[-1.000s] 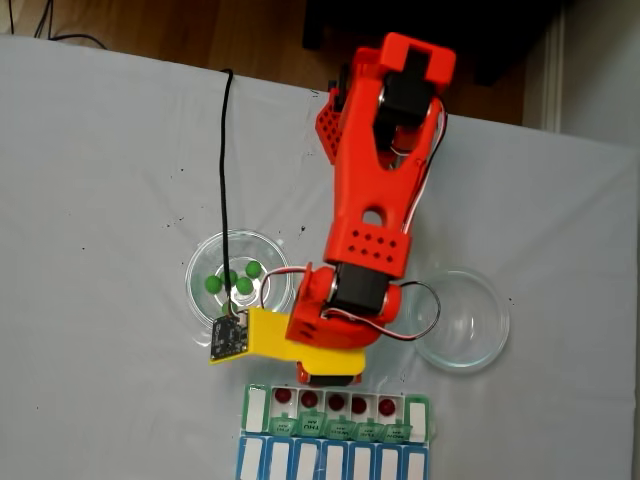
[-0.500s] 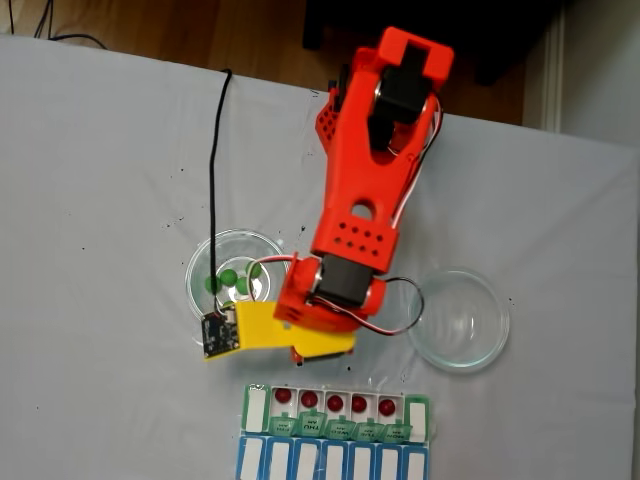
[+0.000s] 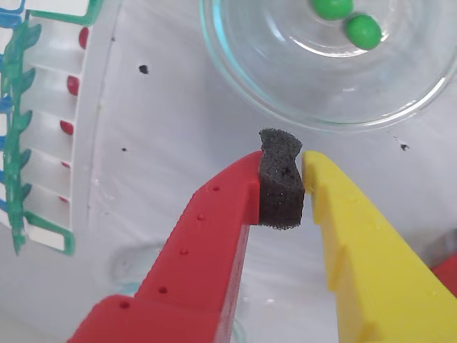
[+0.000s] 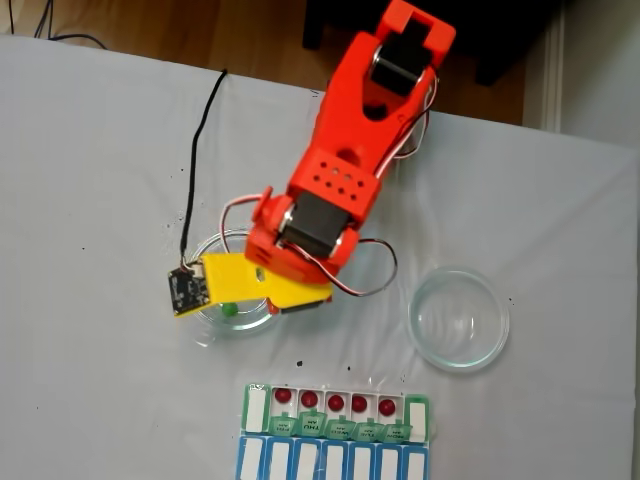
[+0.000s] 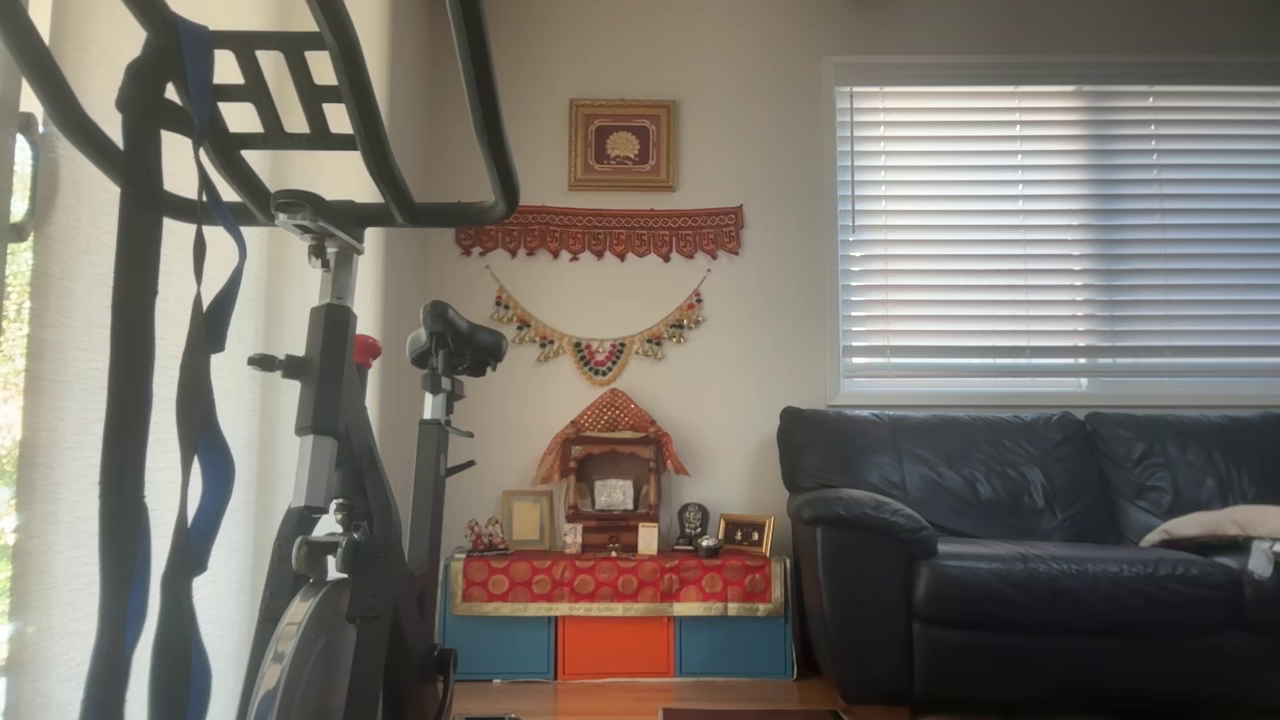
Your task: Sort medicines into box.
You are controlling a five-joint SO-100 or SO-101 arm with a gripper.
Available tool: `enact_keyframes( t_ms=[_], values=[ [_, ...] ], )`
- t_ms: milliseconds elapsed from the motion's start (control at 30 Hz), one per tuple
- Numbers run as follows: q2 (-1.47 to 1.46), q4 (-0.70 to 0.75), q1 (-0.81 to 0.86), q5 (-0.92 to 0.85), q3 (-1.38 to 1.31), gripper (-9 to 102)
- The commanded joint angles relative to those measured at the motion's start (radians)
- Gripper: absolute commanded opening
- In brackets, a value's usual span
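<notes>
In the wrist view my gripper [image 3: 291, 166] is shut, its red finger [image 3: 214, 236] and yellow finger [image 3: 357, 243] pinching only a black foam pad [image 3: 280, 187]. It hovers just short of a clear glass dish [image 3: 285, 107] holding green medicines [image 3: 363, 31], two of them in view. The box [image 3: 43, 143] lies to the left with dark red medicines [image 3: 73, 85] in its compartments. In the fixed view the red arm [image 4: 330, 190] covers most of the left dish [image 4: 215, 325]; one green medicine [image 4: 230, 310] shows. The box [image 4: 335, 440] holds several red medicines [image 4: 283, 397].
An empty clear glass dish [image 4: 458, 320] stands at the right of the fixed view. A black cable [image 4: 200, 150] runs from the wrist camera board [image 4: 188, 290] to the table's far edge. The other view shows a room with a sofa [image 5: 1030, 550] and an exercise bike [image 5: 330, 450].
The arm has swung left and away from the box, coming over the left dish and hiding most of its green medicines. The red medicines in the box have not moved.
</notes>
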Motion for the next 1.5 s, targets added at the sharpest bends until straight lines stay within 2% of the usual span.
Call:
enact_keyframes(
  t_ms=[0, 233, 533, 1000, 1267, 1467],
  values=[
    [0.058, 0.018, 0.054, -0.052, -0.054, 3],
    [0.075, 0.052, 0.107, -0.12, -0.012, 2],
    [-0.371, 0.245, 0.158, -0.253, -0.337, 2],
    [-0.373, 0.034, 0.186, -0.382, -0.178, 2],
    [-0.244, -0.189, 0.103, -0.284, 0.021, 2],
    [-0.193, -0.259, 0.078, -0.215, 0.061, 2]
  ],
)
